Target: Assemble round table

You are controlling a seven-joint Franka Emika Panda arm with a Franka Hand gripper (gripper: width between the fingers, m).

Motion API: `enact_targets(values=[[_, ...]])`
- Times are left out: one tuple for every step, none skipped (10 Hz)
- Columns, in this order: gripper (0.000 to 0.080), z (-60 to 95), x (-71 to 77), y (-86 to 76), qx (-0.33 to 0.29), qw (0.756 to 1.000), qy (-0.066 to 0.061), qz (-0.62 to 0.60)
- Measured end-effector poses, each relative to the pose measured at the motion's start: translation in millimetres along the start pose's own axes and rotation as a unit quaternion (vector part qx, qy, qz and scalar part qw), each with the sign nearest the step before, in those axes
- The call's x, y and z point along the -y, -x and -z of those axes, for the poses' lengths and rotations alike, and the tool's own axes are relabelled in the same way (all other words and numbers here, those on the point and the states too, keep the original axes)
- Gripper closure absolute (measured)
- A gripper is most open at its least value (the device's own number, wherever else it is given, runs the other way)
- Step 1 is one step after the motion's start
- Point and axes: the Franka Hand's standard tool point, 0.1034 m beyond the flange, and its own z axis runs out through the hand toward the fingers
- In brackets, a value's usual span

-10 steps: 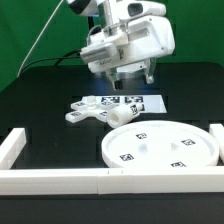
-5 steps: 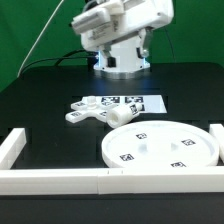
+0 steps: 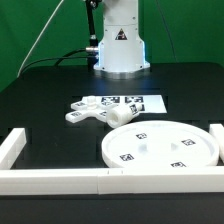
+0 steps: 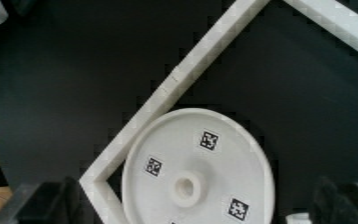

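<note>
**Round table parts are lying loose as the gripper is being held wide above them**

Nearest the exterior camera, the black table [image 3: 50, 100] is being closed off by a long white border rail [image 3: 60, 178], whose short ends are turning back at both sides. Just behind it, the large flat round disc [image 3: 160, 148] is lying flat with its tags facing up, its front edge close against the rail. Beyond the disc, just off its rim, the short leg [image 3: 122, 117] is resting tilted on the table. Beside it, toward the exterior view's left, the cross-shaped base [image 3: 86, 111] is lying flat. Whether leg and base are touching cannot be told. The marker board [image 3: 130, 102] is lying just behind both parts. Farther back, the arm's base [image 3: 120, 45] is standing before a green backdrop [image 3: 30, 25].

The gripper [image 4: 197, 208] is being shown only by the wrist camera, where it is hanging over the disc [image 4: 194, 160] with its two blurred dark fingers [image 4: 345, 205] spread wide and nothing being held between them. In that picture the rail [image 4: 197, 70] is running slantwise past the disc's rim.
</note>
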Motion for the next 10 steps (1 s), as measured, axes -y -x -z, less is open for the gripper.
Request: enact_targets(values=[[0.0150,-11.8,2.5,-6.1,-0.010,0.999,-0.025,-0.027],[0.0150,-22.1,-0.8,-13.6,-0.019,0.998,-0.031,-0.050],[0.0150,-31.1,-2.5,-21.8,-0.029,0.997,-0.035,-0.057],[0.0150,-39.2,-3.1,-31.4,-0.038,0.995,-0.041,-0.078],[0.0150,-46.2,-4.1,-41.2,-0.046,0.987,-0.053,-0.147],[0.0150,-48.4,-8.3,-48.6,-0.050,0.979,-0.057,-0.189],[0.0150,-35.3,-14.6,-34.0,-0.036,0.977,-0.037,-0.207],[0.0150,-25.8,-13.7,-25.1,-0.026,0.969,-0.034,-0.243],[0.0150,-27.4,-13.7,-26.4,-0.028,0.964,-0.036,-0.261],[0.0150,-28.8,-13.1,-26.9,-0.028,0.954,-0.038,-0.297]])
